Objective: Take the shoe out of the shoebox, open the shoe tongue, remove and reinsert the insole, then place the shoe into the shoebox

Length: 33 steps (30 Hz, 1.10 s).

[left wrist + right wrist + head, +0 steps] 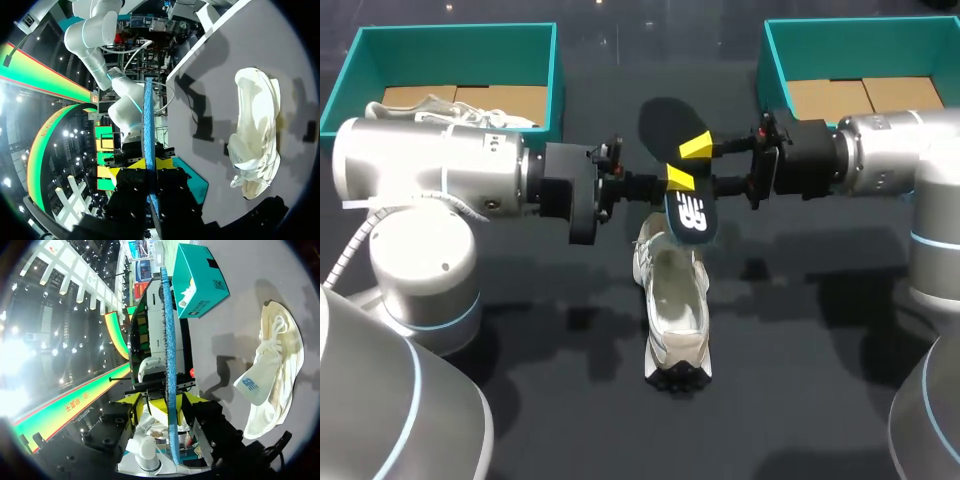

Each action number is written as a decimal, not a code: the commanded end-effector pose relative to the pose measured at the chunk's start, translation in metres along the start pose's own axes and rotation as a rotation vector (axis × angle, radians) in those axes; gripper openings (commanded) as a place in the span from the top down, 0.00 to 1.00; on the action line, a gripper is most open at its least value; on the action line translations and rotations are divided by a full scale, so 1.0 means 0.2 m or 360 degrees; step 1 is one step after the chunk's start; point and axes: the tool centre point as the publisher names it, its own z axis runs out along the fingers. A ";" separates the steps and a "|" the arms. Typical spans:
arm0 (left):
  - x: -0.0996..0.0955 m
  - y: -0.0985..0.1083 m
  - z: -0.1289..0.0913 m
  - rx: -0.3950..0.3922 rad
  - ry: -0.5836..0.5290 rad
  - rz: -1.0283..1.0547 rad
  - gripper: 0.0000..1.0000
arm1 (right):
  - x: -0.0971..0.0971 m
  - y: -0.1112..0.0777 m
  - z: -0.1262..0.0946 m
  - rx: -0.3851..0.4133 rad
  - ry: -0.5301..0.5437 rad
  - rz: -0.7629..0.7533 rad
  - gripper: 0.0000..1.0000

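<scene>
— What is given by the head view that is withheld from the wrist views?

— The broad dark face of the insole (662,140) is shown there, with a white mark at its near end. It is held in the air between the arms, above the far end of the shoe (677,310) and clear of the table (800,330). In the left wrist view the insole (148,125) is seen only edge-on, as a thin blue strip. In the right wrist view the insole (169,340) is seen likewise.

— And what is shown by the wrists alone?

— Both fingers of each gripper. From above, only one yellow tip is seen on the left gripper (678,180) and one on the right gripper (697,146). From the wrists the strip is seen pinched from two sides. The left gripper (150,167) is clamped on the insole, and the right gripper (170,405) appears clamped on it too. The pulled-out tongue (252,385) of the shoe (275,355) is made plain only there.

— How is the insole laid?

— Its long axis is run from far to near, with the far end slanted leftward.

— And the shoe?

— It is rested on the table with its opening upward. Its long axis is also run far to near, with the laces at the far end, so the toe is taken to point away.

— The boxes?

— A second shoe (450,110) is seen in the left shoebox (555,90). Only cardboard is seen in the right shoebox (765,60).
</scene>
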 end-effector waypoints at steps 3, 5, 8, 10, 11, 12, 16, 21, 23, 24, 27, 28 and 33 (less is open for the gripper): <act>0.02 -0.01 0.00 0.0005 -0.0003 0.0007 1.00 | -0.01 0.02 0.02 0.0012 0.0010 0.0009 0.64; 0.02 -0.01 0.00 0.0008 -0.0002 0.0007 1.00 | -0.01 0.02 0.02 0.0011 0.0011 0.0010 0.65; 0.03 -0.02 0.00 0.0012 0.0000 0.0011 1.00 | -0.01 0.03 0.02 0.0004 0.0012 0.0007 0.67; 0.03 -0.02 0.00 0.0014 0.0000 0.0012 1.00 | -0.01 0.03 0.02 0.0003 0.0014 0.0005 0.68; 0.03 -0.02 0.00 0.0013 0.0001 0.0013 1.00 | -0.01 0.03 0.02 0.0002 0.0015 0.0005 0.69; 0.03 -0.02 0.00 0.0011 0.0000 0.0012 1.00 | -0.01 0.04 0.02 0.0003 0.0017 0.0005 0.69; 0.02 -0.02 0.00 0.0004 -0.0002 0.0011 1.00 | -0.02 0.05 0.02 0.0006 0.0020 0.0008 0.75; 0.02 -0.02 0.00 -0.0007 -0.0002 0.0011 1.00 | -0.02 0.06 0.02 -0.0003 0.0032 0.0004 0.74; 0.03 -0.02 0.00 -0.0011 -0.0002 0.0008 1.00 | -0.02 0.06 0.02 -0.0010 0.0034 0.0001 0.73; 0.03 -0.02 0.00 -0.0013 -0.0003 0.0007 1.00 | -0.02 0.07 0.02 -0.0018 0.0034 -0.0001 0.73; 0.03 -0.02 0.00 -0.0019 -0.0006 0.0003 1.00 | -0.03 0.07 0.02 -0.0041 0.0033 -0.0015 0.71; 0.03 -0.02 0.00 -0.0021 -0.0007 0.0001 1.00 | -0.03 0.07 0.02 -0.0047 0.0033 -0.0024 0.71; 0.02 -0.03 0.00 -0.0027 -0.0013 -0.0008 1.00 | -0.03 0.07 0.01 -0.0047 0.0023 -0.0074 0.72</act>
